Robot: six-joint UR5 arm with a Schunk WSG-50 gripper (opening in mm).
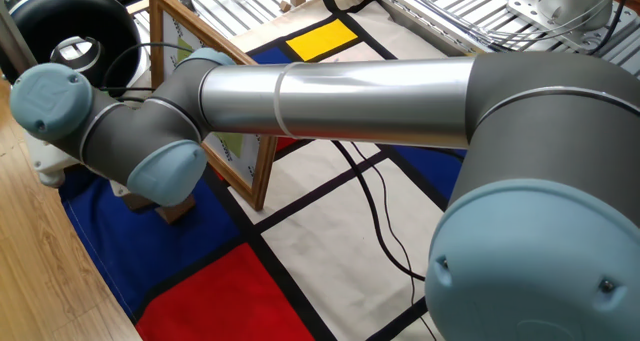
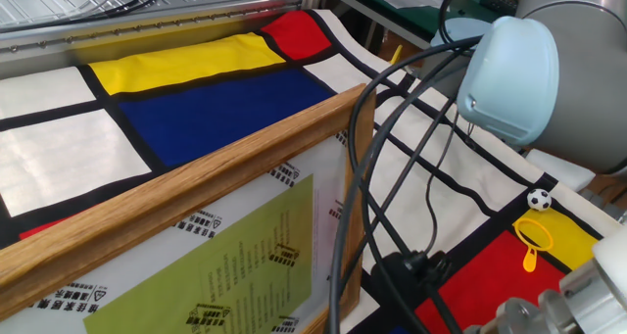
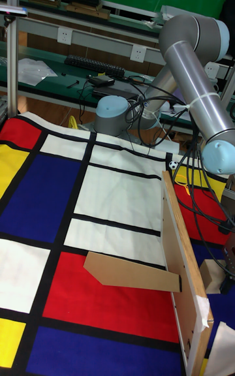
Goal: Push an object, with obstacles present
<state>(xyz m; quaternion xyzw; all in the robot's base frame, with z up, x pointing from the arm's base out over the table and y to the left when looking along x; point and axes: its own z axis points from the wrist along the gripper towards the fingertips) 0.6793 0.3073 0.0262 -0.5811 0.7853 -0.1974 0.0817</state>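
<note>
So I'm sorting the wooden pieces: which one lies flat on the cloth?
None of them: the tan piece is the picture frame's support leg, sticking out from its back. The frame stands on edge, and the small wooden cube sits on its other side.

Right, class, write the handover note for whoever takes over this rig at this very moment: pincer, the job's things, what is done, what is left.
Pincer: at the right edge of the tall view, close beside the cube; open or shut cannot be told.
Cube: on the cloth, right of the picture frame, close to its lower end.
Frame: stands on edge.
Tan piece: the frame's support leg, sticking out on the frame's other side.
Done: the arm has reached the cube.
Left: push the cube, probably keeping it off the frame; contact is not visible.
</note>
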